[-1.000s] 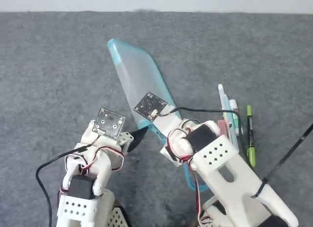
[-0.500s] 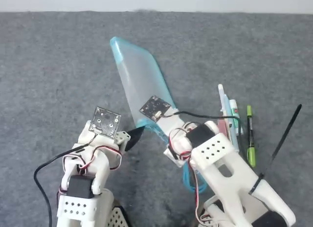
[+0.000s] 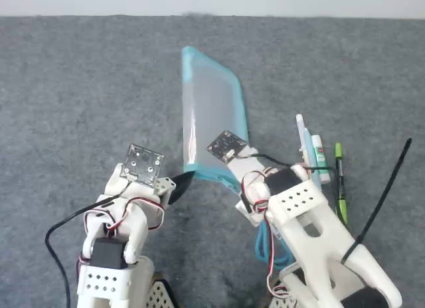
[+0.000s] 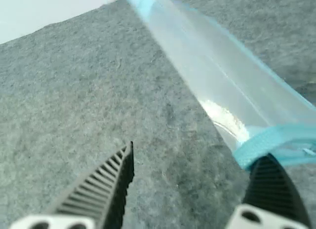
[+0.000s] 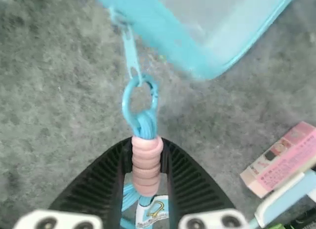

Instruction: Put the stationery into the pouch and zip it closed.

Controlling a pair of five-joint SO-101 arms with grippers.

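The translucent pouch (image 3: 211, 115) with blue trim lies in the middle of the grey mat, its far end pointing away from the arms. In the right wrist view my right gripper (image 5: 146, 146) is shut on a pink beaded strap (image 5: 146, 162). The strap hangs from a blue ring (image 5: 140, 98) on the zipper pull (image 5: 130, 54) at the pouch (image 5: 212, 26) edge. My left gripper (image 4: 192, 172) is open just over the mat, one finger (image 4: 269, 187) beside the pouch's near corner (image 4: 266, 142). Pens (image 3: 309, 149), a green marker (image 3: 340, 182) and a pink eraser (image 5: 282, 160) lie right of the pouch.
The right arm (image 3: 299, 208) stands between the pouch and the row of stationery. A black cable tie (image 3: 382, 195) sticks up at the right. Open grey mat (image 3: 80, 89) stretches left of the pouch and behind it.
The pouch has swung clockwise, its far end going right, as the right gripper drew the strap toward the near right. The left arm has hardly moved.
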